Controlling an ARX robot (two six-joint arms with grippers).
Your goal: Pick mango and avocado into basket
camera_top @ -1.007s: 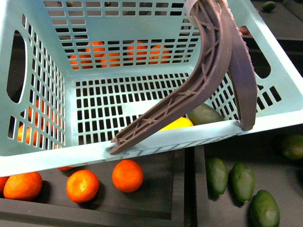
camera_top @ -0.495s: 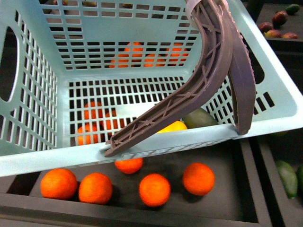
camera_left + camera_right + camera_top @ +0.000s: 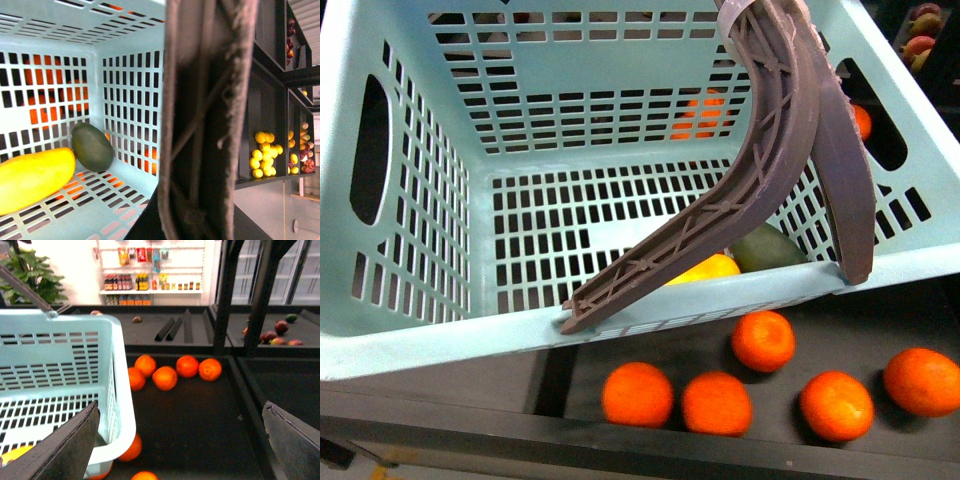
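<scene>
The turquoise basket [image 3: 440, 345] fills the front view, hanging tilted over the fruit bins. Inside it, at the near right corner, the yellow mango [image 3: 705, 268] lies beside the dark green avocado [image 3: 767, 247]. The left wrist view shows the mango [image 3: 32, 177] and the avocado [image 3: 92, 146] touching on the slotted floor. My left gripper [image 3: 190, 217] is shut on the basket's brown-grey handles [image 3: 210, 120], which hide its fingers. My right gripper [image 3: 180, 450] is open and empty, next to the basket's outer wall [image 3: 117, 390] above a dark bin.
Several oranges [image 3: 765, 340] lie in a dark bin under the basket's front edge, with more [image 3: 165, 377] by the right gripper. Black shelf posts [image 3: 225, 295] stand behind. A side shelf holds yellow fruit [image 3: 265, 155]; reddish fruit [image 3: 277, 335] lies further right.
In the front view the bins under the basket slid right: the loose green avocados left the picture and the oranges now sit lower right. Mango and avocado stayed in the basket's corner.
</scene>
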